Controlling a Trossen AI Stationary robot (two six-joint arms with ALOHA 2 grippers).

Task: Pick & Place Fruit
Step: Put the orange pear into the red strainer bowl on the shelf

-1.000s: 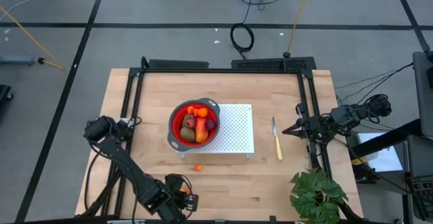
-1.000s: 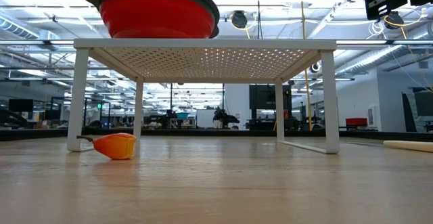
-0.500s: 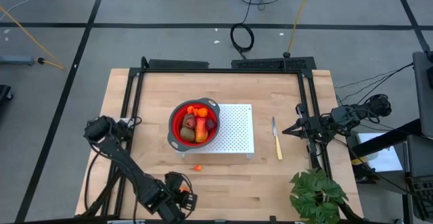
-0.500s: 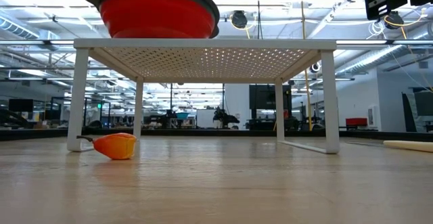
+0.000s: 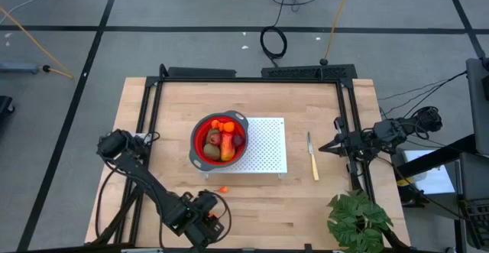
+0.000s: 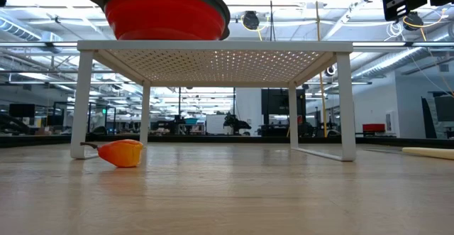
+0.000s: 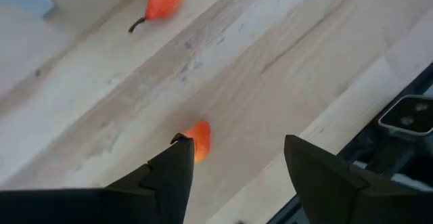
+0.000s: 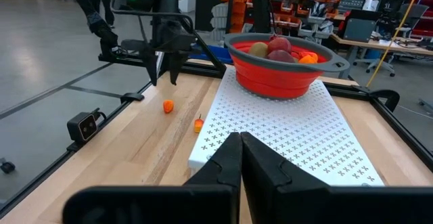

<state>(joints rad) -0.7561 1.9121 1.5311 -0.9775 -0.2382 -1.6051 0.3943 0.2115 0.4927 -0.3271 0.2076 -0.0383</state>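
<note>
My left gripper [image 5: 214,222] hangs open near the table's near edge, pointing steeply down, just above a tiny orange bit [image 7: 198,139] that lies on the wood by one fingertip; seen from the side [image 8: 168,105], the bit is clear of the fingers. A second orange bit with a stem [image 5: 222,189] lies farther in, by the rack's near left leg. The other fruit sits in a red bowl [image 5: 200,147] on a white perforated rack [image 5: 263,147]. My right gripper [image 8: 240,146] waits shut and level at the table's right edge.
A yellow-handled knife [image 5: 312,157] lies right of the rack. A green leafy plant [image 5: 357,221] stands at the near right corner. A black frame rail [image 8: 128,95] runs along the table's near edge beside my left gripper. Bare wood lies between the rack and the near edge.
My left hand has rolled about its own pointing line and shifted a little away from the table's near edge. The fruit in the bowl and the stemmed orange bit have stayed put.
</note>
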